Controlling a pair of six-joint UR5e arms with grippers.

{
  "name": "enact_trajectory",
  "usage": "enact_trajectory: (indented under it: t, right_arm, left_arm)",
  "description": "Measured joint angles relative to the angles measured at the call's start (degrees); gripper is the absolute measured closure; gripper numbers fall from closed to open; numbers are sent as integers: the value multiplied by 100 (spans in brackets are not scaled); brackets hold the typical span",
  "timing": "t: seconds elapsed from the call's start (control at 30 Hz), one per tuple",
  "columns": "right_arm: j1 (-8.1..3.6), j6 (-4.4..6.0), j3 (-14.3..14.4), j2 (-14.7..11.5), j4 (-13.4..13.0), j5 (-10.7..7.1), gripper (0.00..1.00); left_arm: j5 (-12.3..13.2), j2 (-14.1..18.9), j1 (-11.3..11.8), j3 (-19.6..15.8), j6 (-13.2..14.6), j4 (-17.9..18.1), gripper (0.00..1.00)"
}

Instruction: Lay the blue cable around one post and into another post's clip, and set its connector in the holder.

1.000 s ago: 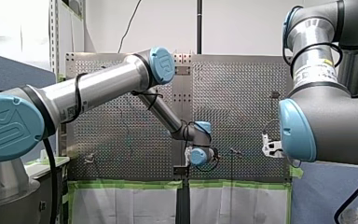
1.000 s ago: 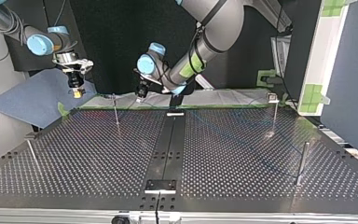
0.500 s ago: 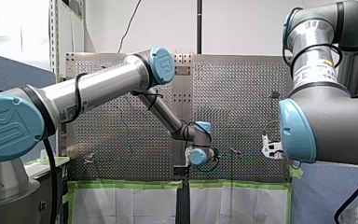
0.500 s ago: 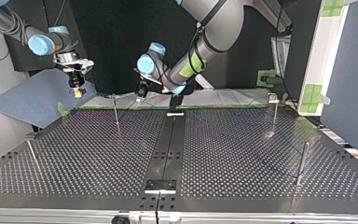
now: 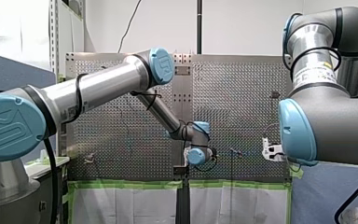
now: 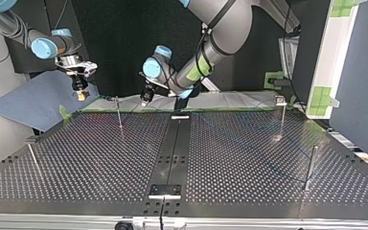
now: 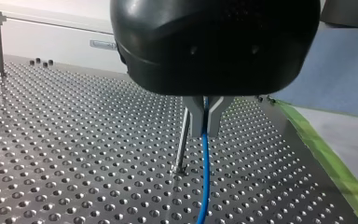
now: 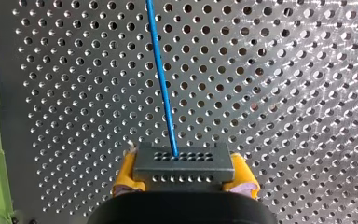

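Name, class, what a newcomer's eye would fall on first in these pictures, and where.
The bright blue cable stands out: the left claw pinches it just above the perforated table, beside a thin metal post. The right claw clamps a dark connector between its yellow pads, the cable running out of it over the holes.

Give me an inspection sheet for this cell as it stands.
Surface: perforated table, black strip down its middle.
Job's things: posts upright on the table; connector not yet in a holder.
Clutter: nothing seen.
Grippers: left gripper shut on blue cable; right gripper, yellow pads, shut on connector.
Cables: blue cable leaves the connector; it hangs from the left gripper beside a post.
Surroundings: green tape along the table edge; blue-grey panel.
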Motion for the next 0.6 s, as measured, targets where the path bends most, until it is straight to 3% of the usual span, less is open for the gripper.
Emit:
enact_trajectory:
  t: [0.4,0.6]
  right_arm:
    - [-2,93,-126,1,51,-2,100]
    - [-5,41,-170,1,167,2,100]
  left_arm:
    - [18,4,96,21,-29,-1,93]
    - [29,7,87,19,-17,-40,90]
